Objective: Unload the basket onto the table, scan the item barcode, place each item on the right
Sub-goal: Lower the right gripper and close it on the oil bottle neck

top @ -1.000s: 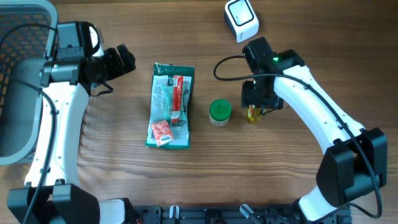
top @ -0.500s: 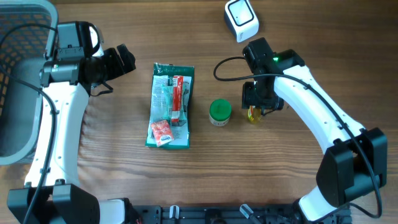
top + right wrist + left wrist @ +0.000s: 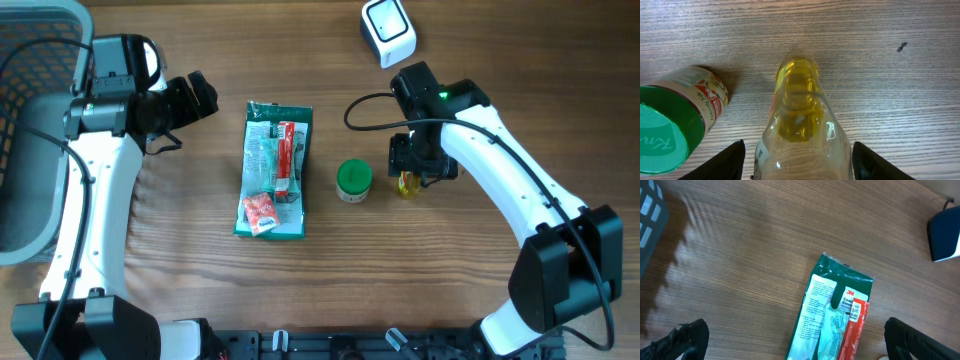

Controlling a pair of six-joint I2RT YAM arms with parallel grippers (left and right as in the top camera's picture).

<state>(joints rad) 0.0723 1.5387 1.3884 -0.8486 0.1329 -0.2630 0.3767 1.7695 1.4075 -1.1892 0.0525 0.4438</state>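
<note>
A small clear bottle of yellow liquid (image 3: 802,115) stands upright on the table. It shows under the right wrist (image 3: 405,184) in the overhead view. My right gripper (image 3: 799,160) is lowered over it, open, with one finger on each side and a gap between each finger and the glass. A jar with a green lid (image 3: 353,180) stands just left of the bottle. The white barcode scanner (image 3: 387,30) sits at the back edge. My left gripper (image 3: 200,97) hangs open over bare wood, left of a green packet (image 3: 832,315), and holds nothing.
A grey mesh basket (image 3: 30,100) fills the far left. The green packet (image 3: 275,170) lies flat mid-table with a red strip and a small red sachet on it. The jar (image 3: 675,125) stands close to my right gripper's left finger.
My right gripper's jaws have spread slightly around the bottle. The bottle, the jar, the packet and the left arm have stayed where they were.
</note>
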